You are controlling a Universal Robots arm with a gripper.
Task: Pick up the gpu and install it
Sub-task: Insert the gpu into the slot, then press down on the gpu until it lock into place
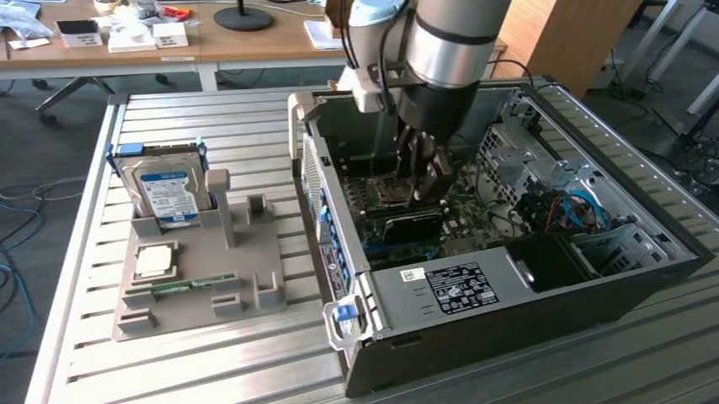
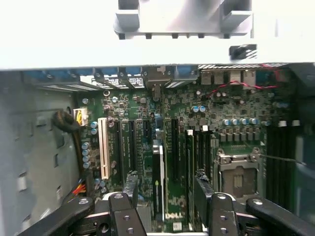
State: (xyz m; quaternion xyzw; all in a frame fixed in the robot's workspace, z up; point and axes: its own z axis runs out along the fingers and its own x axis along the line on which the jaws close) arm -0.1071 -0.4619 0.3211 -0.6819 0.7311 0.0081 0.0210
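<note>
The gpu (image 1: pixel 407 223) stands on edge on the motherboard inside the open computer case (image 1: pixel 629 278), its black cooler showing. In the wrist view the gpu (image 2: pixel 157 177) appears edge-on as a thin dark card seated among the expansion slots. My gripper (image 1: pixel 425 177) reaches down into the case just above the card. It is open: its black fingers (image 2: pixel 132 184) stand on either side of the card with a gap on both sides, touching nothing.
A grey holder (image 1: pixel 197 278) on the exterior view's left carries a blue-labelled hard drive (image 1: pixel 168 194), a processor chip (image 1: pixel 155 259) and a memory stick (image 1: pixel 191 284). The case walls, power supply (image 1: pixel 450 290), drive cage (image 1: pixel 528 151) and cables hem the arm in. The CPU socket (image 2: pixel 237 172) lies beside the slots.
</note>
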